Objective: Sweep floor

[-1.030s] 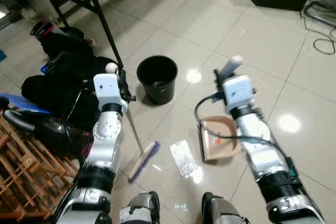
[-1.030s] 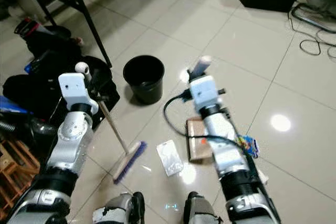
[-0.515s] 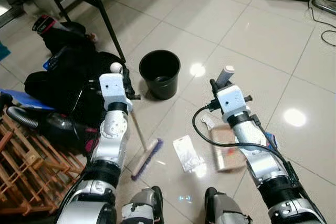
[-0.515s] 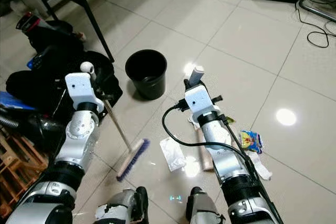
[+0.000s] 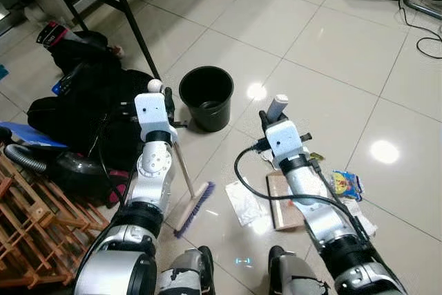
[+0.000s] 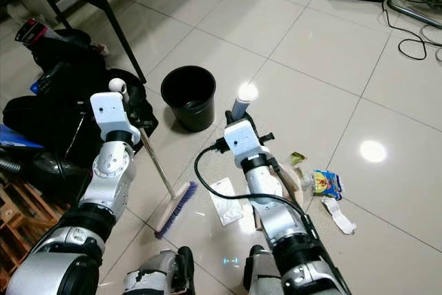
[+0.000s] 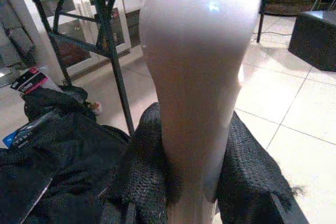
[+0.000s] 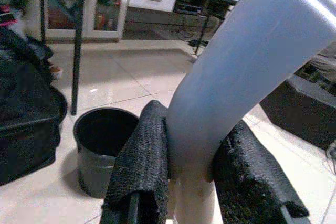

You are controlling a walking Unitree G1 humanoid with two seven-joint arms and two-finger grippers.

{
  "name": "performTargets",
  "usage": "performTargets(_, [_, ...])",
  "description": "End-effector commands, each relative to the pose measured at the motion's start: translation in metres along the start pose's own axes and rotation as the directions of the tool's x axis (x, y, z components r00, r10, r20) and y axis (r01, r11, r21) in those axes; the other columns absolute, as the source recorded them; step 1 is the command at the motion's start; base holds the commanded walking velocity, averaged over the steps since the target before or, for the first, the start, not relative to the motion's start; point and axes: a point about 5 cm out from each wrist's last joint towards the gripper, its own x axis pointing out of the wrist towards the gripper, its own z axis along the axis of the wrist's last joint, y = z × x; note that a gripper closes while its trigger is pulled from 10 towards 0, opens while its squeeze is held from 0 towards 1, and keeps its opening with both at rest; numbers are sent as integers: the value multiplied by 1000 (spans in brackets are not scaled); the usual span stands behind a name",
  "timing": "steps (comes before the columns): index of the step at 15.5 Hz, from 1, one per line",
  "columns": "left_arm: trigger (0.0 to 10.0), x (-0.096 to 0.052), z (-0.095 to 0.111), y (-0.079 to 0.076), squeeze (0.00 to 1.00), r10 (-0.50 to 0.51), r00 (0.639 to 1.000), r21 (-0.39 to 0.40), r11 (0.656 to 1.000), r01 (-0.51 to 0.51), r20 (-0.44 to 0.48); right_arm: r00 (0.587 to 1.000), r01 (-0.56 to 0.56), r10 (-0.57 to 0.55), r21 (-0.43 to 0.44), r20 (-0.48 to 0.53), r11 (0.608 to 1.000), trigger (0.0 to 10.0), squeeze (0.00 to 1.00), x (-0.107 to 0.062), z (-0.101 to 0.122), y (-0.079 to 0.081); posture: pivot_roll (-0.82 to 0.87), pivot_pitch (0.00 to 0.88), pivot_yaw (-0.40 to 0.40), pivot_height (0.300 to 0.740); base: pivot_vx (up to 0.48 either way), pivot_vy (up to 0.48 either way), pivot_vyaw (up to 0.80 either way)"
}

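Note:
My left gripper [image 5: 163, 99] is shut on the top of a wooden broom handle [image 5: 184, 169]; its black pads [image 7: 140, 178] clasp the pale knob [image 7: 199, 72]. The purple-bristled broom head [image 5: 194, 208] rests on the tiles by my feet. My right gripper [image 5: 275, 112] is shut on the grey dustpan handle [image 8: 239, 72], padded fingers [image 8: 139, 167] either side. The tan dustpan [image 5: 282, 202] lies on the floor under that forearm. Litter lies around it: a silvery wrapper [image 5: 241, 202], a colourful packet [image 6: 324, 182] and a white strip [image 6: 338, 215].
A black bucket [image 5: 206, 96] stands on the tiles just ahead. Black bags [image 5: 83, 98], a vacuum hose [image 5: 27, 157] and a wooden rack [image 5: 27, 240] crowd the left. A table's black leg [image 5: 131, 18] slants down at the back left. Cables [image 5: 425, 32] lie at the far right.
My right gripper has carried the dustpan left and closer to my feet, uncovering the colourful packet and scraps on its right. The left arm and broom have hardly shifted.

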Motion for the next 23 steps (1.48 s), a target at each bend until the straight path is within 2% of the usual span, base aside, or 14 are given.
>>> performTargets(1, [10000,-1,-3,2,0,23,1000,-9,1000,-23,-8,999,12,-9,76,-46,997,10000,0,-4,-5,12,86,280,117,740,0,0,0])
performTargets(6, [10000,3,-4,-10,0,3,1000,-45,999,-4,-27,1000,5,-1,147,-30,989,10000,0,-3,5,29,66,274,120,740,0,0,0])
performTargets(9, [10000,5,-3,-17,0,-15,999,-60,998,13,-39,999,-6,13,145,-49,989,10000,0,-3,2,33,84,305,117,740,0,0,0])
performTargets(10, [10000,5,-3,-19,0,-20,999,-77,997,16,-47,998,4,7,154,-68,988,10000,0,-4,0,33,87,298,115,740,0,0,0])
performTargets(11, [10000,4,-3,-26,0,-34,998,-131,991,26,-55,997,8,5,156,-81,988,10000,0,-4,-2,33,87,274,111,740,0,0,0])
performTargets(14, [10000,1,0,-42,0,-98,994,-211,974,86,-48,994,30,-12,156,-112,987,10000,0,-3,-7,30,100,283,112,740,0,0,0])
performTargets(15, [10000,-4,4,-52,0,-162,987,-247,957,152,-20,992,40,-22,157,-120,987,10000,0,-3,-9,27,98,246,111,740,0,0,0])
performTargets(16, [10000,-8,5,-60,0,-218,976,-280,937,207,-9,991,52,-32,159,-129,986,10000,0,-1,-10,25,100,252,112,740,0,0,0])
performTargets(18, [10000,-14,11,-69,0,-303,953,-295,908,296,23,990,59,-38,155,-139,986,10000,0,1,-12,22,106,265,111,740,0,0,0])
performTargets(20, [10000,-15,22,-73,0,-367,927,-312,875,371,73,989,61,-39,154,-143,986,10000,0,1,-13,21,104,241,110,740,0,0,0])
performTargets(23, [10000,-6,59,-67,0,-423,887,-310,831,462,187,988,62,-40,153,-148,986,10000,0,-1,-16,20,108,241,112,740,0,0,0])
